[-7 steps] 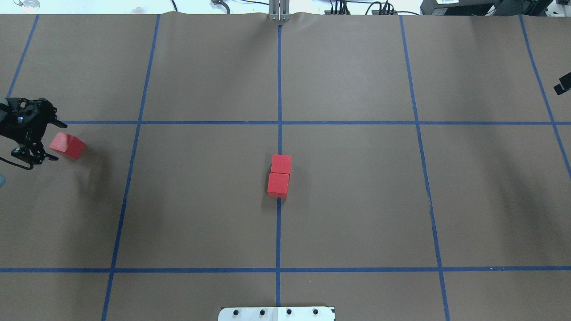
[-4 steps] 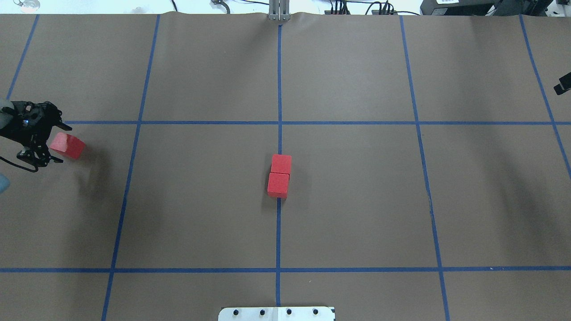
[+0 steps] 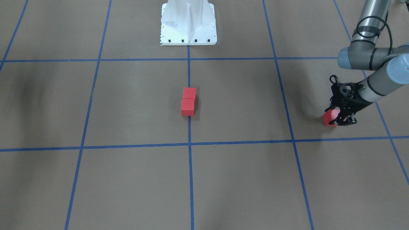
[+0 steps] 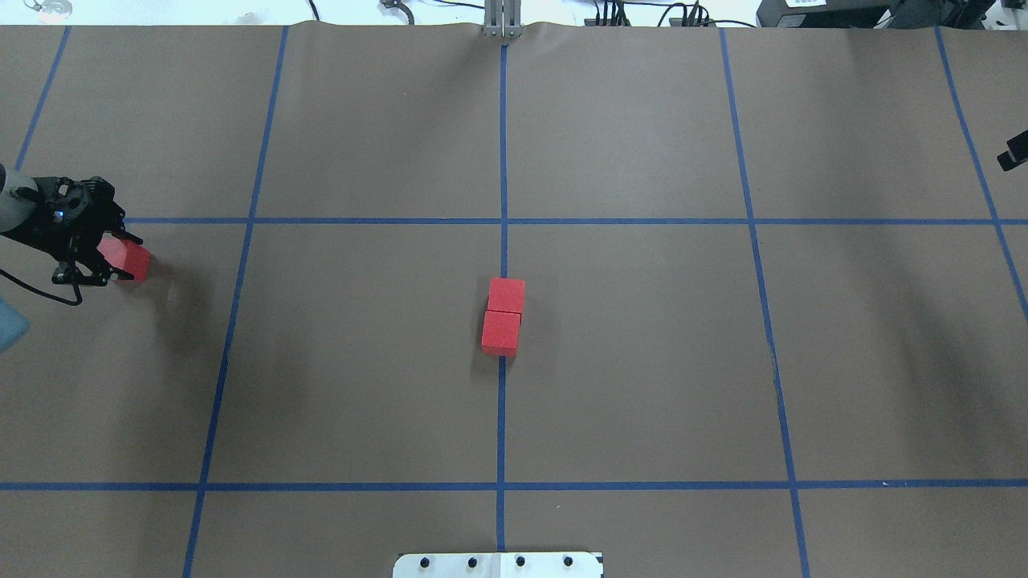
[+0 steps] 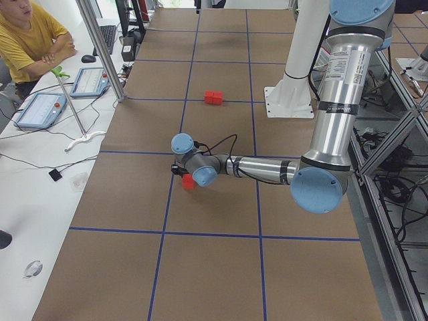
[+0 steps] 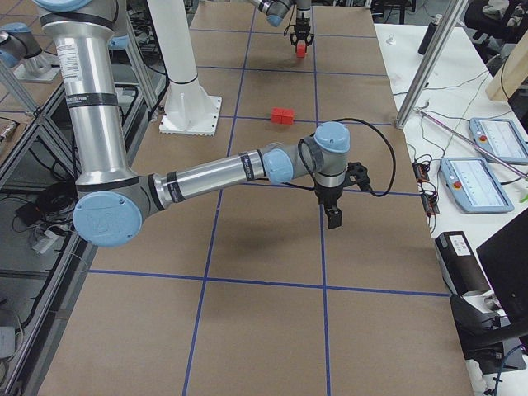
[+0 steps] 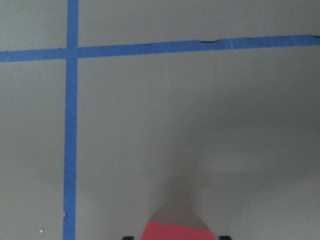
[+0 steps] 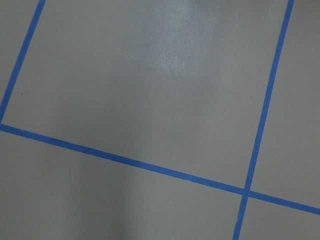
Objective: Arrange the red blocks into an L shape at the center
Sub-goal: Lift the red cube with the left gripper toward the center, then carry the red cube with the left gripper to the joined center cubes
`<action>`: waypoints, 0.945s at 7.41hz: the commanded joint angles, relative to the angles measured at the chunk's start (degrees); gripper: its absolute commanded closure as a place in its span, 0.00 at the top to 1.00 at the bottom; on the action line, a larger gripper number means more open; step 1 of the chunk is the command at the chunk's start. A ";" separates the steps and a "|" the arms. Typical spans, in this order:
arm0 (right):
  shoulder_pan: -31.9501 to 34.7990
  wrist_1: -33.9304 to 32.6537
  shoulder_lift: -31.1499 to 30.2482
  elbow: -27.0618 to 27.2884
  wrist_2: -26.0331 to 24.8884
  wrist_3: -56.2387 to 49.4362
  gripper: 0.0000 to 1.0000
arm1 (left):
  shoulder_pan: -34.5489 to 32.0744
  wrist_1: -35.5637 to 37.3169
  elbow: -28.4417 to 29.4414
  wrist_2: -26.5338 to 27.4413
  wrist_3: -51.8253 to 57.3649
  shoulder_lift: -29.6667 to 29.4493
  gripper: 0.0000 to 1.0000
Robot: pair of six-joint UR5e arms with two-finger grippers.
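Observation:
Two red blocks (image 4: pixel 507 295) (image 4: pixel 501 331) sit touching in a short column on the blue tape line (image 4: pixel 503 160) at the center of the brown floor; they also show in the front view (image 3: pixel 188 100). The third red block (image 4: pixel 132 261) (image 3: pixel 329 118) rests on the floor at the far left. My left gripper (image 4: pixel 120 261) is down at it, closed on it, with one finger on each side; the left wrist view shows the block's top (image 7: pixel 175 231) between the fingertips. Only a small part of my right gripper (image 4: pixel 1013 150) shows at the right edge, over bare floor; I cannot tell its state.
The white robot base (image 3: pixel 188 22) stands at the near edge behind the center. A side table with tablets (image 5: pixel 40 107) and a seated operator (image 5: pixel 30 33) runs along the far edge. Metal poles (image 5: pixel 100 47) stand at that edge.
My left gripper has moved right and down, from beside the far-left block to gripping it. The block and the two center blocks have not moved. The right arm is still.

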 commanded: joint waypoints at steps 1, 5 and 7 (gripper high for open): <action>-0.02 0.00 0.09 0.00 0.00 0.00 1.00 | 0.01 0.54 -0.87 -0.16 -0.42 -0.65 0.24; -0.02 0.00 0.35 0.00 -0.09 0.00 1.00 | 1.93 0.80 -1.41 0.10 -8.85 -7.84 0.24; -0.02 0.00 0.44 -0.09 -0.09 0.00 1.00 | 4.22 1.41 -1.32 0.19 -12.27 -11.98 0.20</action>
